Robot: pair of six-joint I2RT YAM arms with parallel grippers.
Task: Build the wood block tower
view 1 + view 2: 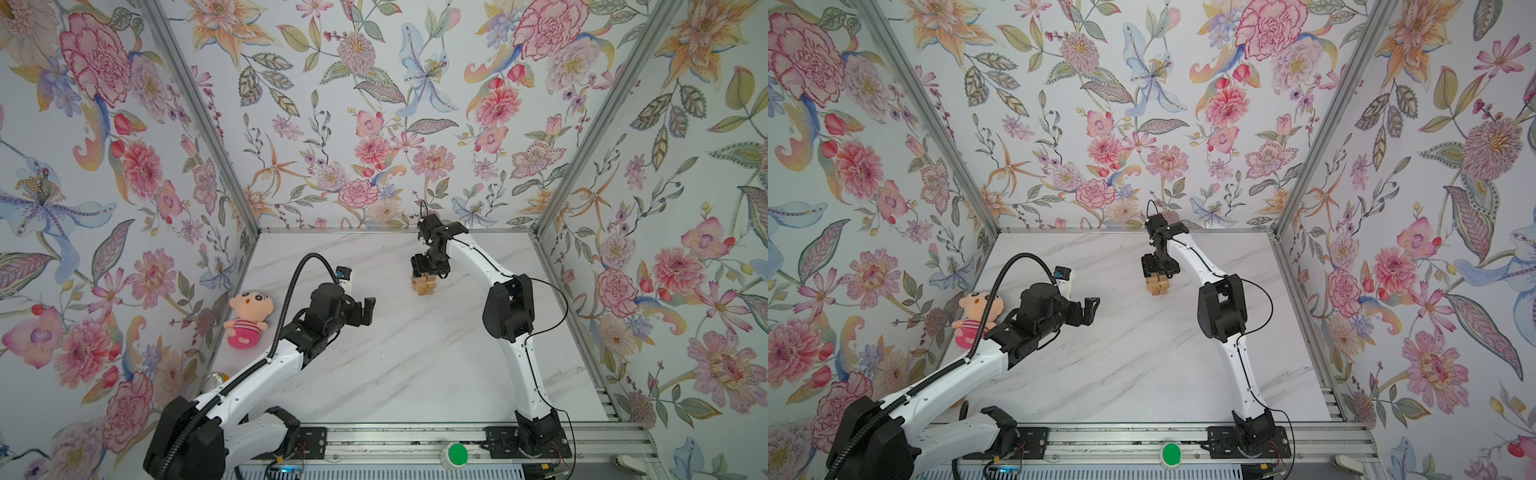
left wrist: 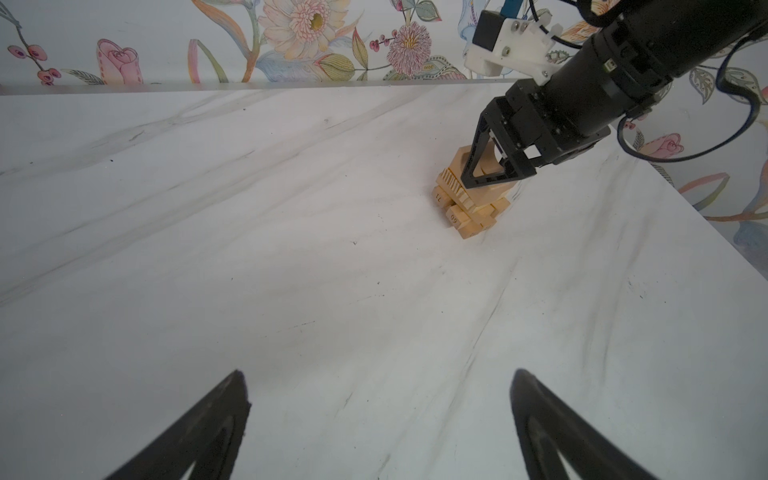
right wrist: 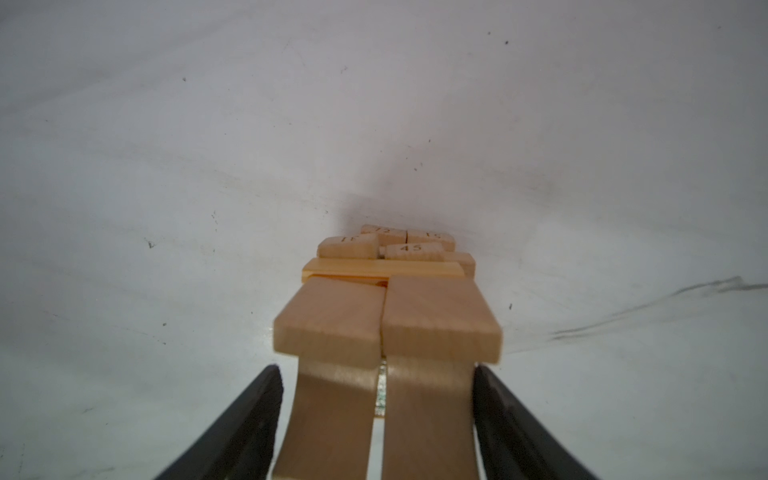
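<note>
Atop the tower (image 1: 424, 287), the right gripper (image 3: 376, 370) sits parted astride two wood blocks (image 3: 332, 320); uneven squeezing could topple them.

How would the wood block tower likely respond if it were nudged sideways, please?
The tower would probably shed blocks rather than slide whole: its crisscrossed layers sit unevenly. The bare wooden blocks look light and stiff. The top pair, straddled by the right hand, seems easiest to dislodge.
</note>
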